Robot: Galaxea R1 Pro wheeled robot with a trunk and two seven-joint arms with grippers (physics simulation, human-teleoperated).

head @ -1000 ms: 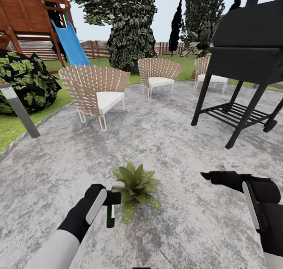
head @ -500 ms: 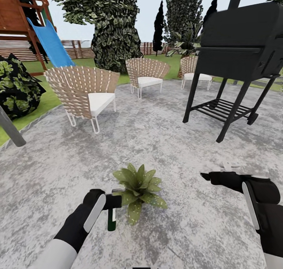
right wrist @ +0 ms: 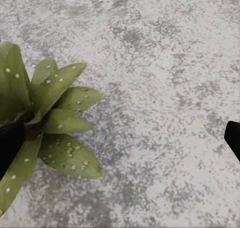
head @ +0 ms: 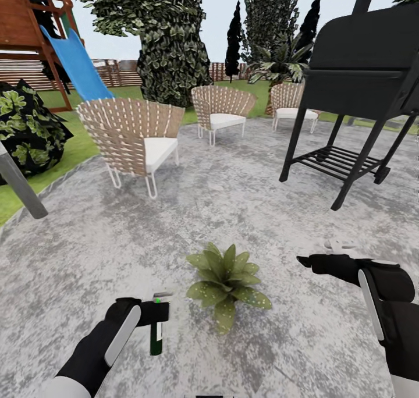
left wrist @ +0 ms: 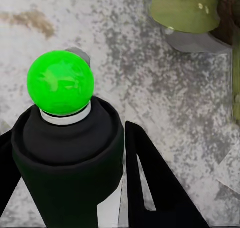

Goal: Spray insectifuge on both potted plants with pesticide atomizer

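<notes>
Lower left of the head view, the left gripper (head: pixel 156 312) clamps the pesticide atomizer (head: pixel 156 337) beside a speckled potted plant (head: pixel 228 281), while the right gripper (head: pixel 311 262) hangs with jaws apart.

One plant (head: pixel 228 281) sits just beside the left gripper (head: pixel 152 313), which holds one atomizer (head: pixel 156 337). There are two grippers, the right (head: pixel 304 261) on the plant's other side. Well beyond them stand three chairs (head: pixel 134 139), one grill (head: pixel 364 84), one slide (head: pixel 78 63) and one lamp post (head: pixel 20 185).
</notes>
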